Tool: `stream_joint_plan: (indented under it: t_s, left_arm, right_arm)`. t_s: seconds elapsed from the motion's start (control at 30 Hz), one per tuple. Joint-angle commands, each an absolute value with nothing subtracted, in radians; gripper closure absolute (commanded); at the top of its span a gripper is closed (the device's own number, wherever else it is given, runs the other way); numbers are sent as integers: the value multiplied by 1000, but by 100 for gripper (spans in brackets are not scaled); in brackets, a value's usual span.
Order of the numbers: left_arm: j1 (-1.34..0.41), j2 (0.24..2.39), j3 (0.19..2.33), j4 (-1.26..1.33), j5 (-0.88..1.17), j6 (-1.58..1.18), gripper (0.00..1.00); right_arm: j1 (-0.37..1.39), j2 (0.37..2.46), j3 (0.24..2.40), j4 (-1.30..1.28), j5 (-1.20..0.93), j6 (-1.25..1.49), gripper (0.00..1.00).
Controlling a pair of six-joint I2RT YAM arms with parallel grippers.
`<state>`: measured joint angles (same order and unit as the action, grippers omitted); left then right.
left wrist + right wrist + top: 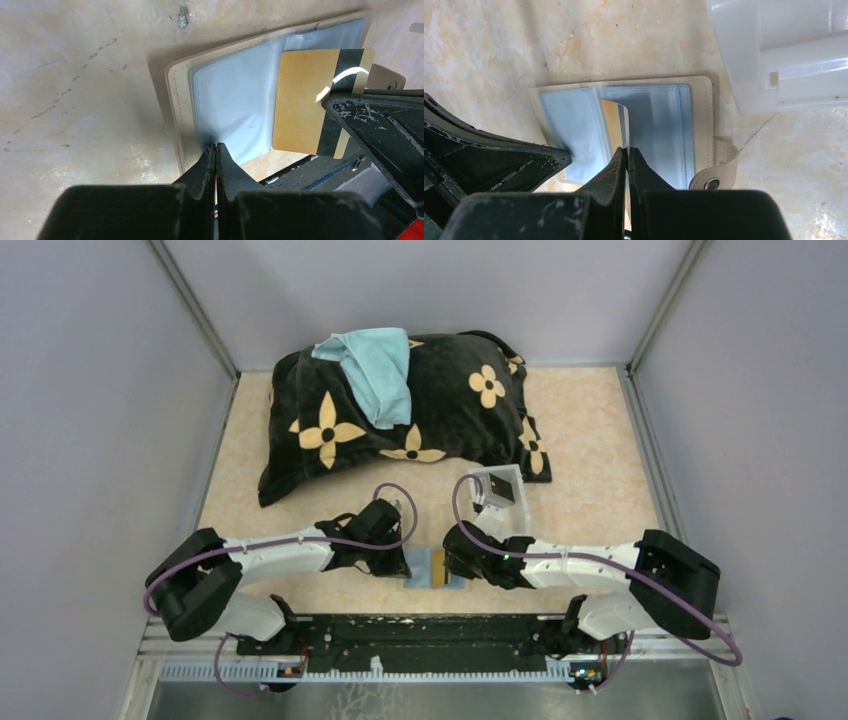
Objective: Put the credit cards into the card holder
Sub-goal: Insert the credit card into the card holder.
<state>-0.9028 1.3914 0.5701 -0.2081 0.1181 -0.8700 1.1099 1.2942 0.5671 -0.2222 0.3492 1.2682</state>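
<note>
The card holder lies open and flat on the worktop, right in front of both pairs of jaws and between them in the overhead view, its clear sleeves facing up. The left jaws are closed, their tips pinched on the near corner of 1 clear sleeve on their side of the holder. The right jaws are closed on 1 gold card, gripping it by its near end so that it stands on edge, straight ahead of their tips. The card has a black stripe. Its far end reaches over the holder's fold and meets the sleeves there; whether it has entered a slot cannot be told. Seen from the left jaws, the card is ahead and to the right of their tips, past the pinched sleeve, with the dark right jaws overlapping its right side. The tan snap tab curls off the holder's edge just right of the right jaws. A clear plastic container sits on the worktop ahead and right of the right jaws, just beside the holder. Well beyond both pairs of jaws, a black pillow with yellow flowers lies at the far end of the worktop, a teal cloth draped over it
</note>
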Motion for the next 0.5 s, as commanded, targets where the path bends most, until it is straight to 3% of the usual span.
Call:
stream_joint_plan:
  t_s: [0.0,0.47]
  left_arm:
    - [-912,1478,506,-351,39,-833,97]
    - [-915,1483,495,-362,49,-842,98]
  right_arm:
    - [1085,1325,544,-259,382,1215,100]
    - [1065,1416,555,-157,314,1164,100]
